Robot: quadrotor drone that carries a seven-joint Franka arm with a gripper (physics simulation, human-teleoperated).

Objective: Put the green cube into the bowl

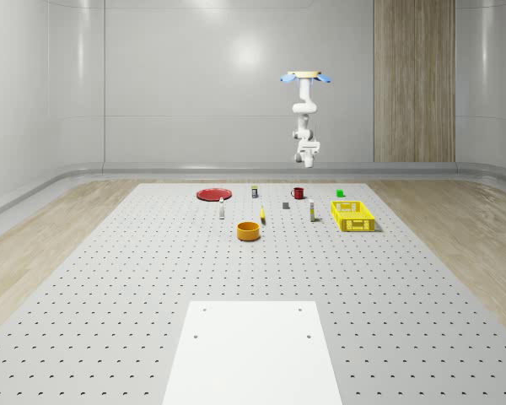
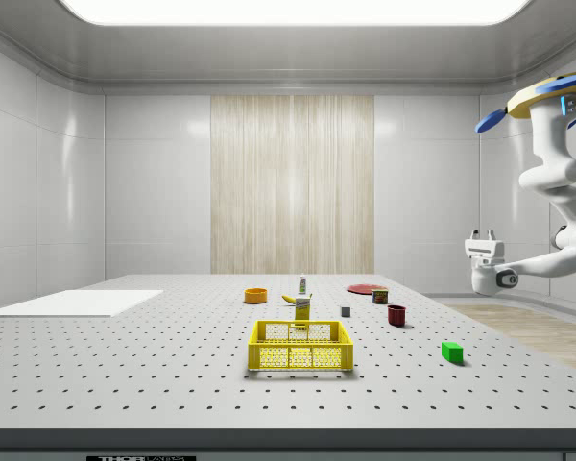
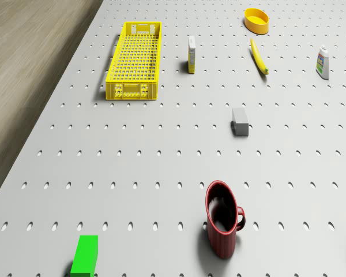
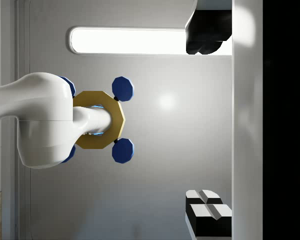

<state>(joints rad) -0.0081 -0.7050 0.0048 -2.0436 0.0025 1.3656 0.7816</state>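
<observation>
The green cube [image 1: 340, 193] [image 2: 451, 351] [image 3: 85, 254] lies on the perforated table near its far edge, beside the red mug [image 3: 222, 222]. The orange bowl [image 1: 249, 230] [image 2: 256, 296] [image 3: 256, 20] stands nearer the table's middle, well away from the cube. The drone [image 1: 304, 78] [image 2: 557, 96] hovers high above the table's far edge. Its arm hangs down and curls back, so my gripper [image 1: 307, 154] [image 2: 483, 233] [image 4: 206, 121] points up toward the drone body, far above the cube. It is open and holds nothing.
A yellow crate [image 1: 352, 215] [image 3: 134, 60] stands nearer than the cube, at the table's right side. A carton [image 3: 191, 55], banana [image 3: 258, 56], grey block [image 3: 240, 122], bottle [image 3: 322, 62] and red plate [image 1: 212, 194] are scattered about. A white sheet [image 1: 253, 350] lies at the near edge.
</observation>
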